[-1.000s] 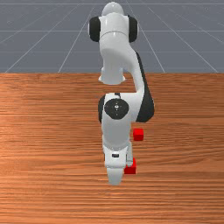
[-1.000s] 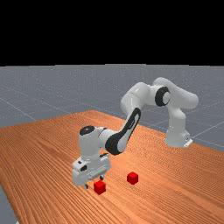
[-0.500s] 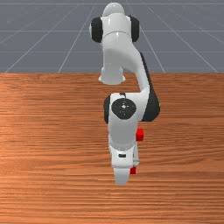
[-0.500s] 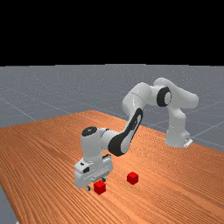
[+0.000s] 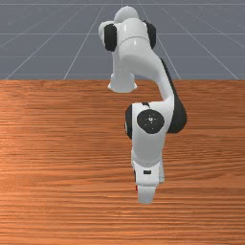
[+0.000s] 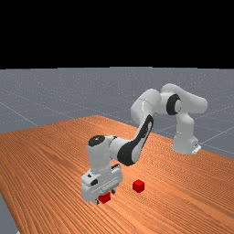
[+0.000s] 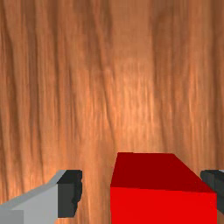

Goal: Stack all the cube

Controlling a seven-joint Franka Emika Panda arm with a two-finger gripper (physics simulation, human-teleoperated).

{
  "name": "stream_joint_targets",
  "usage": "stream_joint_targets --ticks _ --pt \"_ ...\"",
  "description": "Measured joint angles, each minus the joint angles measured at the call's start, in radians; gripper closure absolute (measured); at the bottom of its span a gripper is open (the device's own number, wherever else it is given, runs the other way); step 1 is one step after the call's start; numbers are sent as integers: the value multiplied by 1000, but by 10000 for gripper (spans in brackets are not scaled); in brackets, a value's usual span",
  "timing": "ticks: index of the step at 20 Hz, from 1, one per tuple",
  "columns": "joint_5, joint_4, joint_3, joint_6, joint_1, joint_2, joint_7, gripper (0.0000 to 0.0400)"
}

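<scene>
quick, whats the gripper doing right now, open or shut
Gripper: open, with a red cube between the fingers but a clear gap on one side.

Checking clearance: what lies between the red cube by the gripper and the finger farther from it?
The wrist view shows bare table between that finger and the red cube.
</scene>
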Motion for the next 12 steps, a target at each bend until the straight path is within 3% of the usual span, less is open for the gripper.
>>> stream_joint_targets --ticks 2,3,4,7,9,12 --pt "-1 -32 -1 41 1 -13 0 11" --pt "0 95 1 -67 -8 48 -14 10" --pt "-10 -30 3 33 -17 -13 -60 4" --pt "-9 -41 -2 38 -43 -19 -80 1" --pt "0 -28 -6 44 -44 -9 -50 28" --pt "3 -23 -7 43 -36 -7 -26 10"
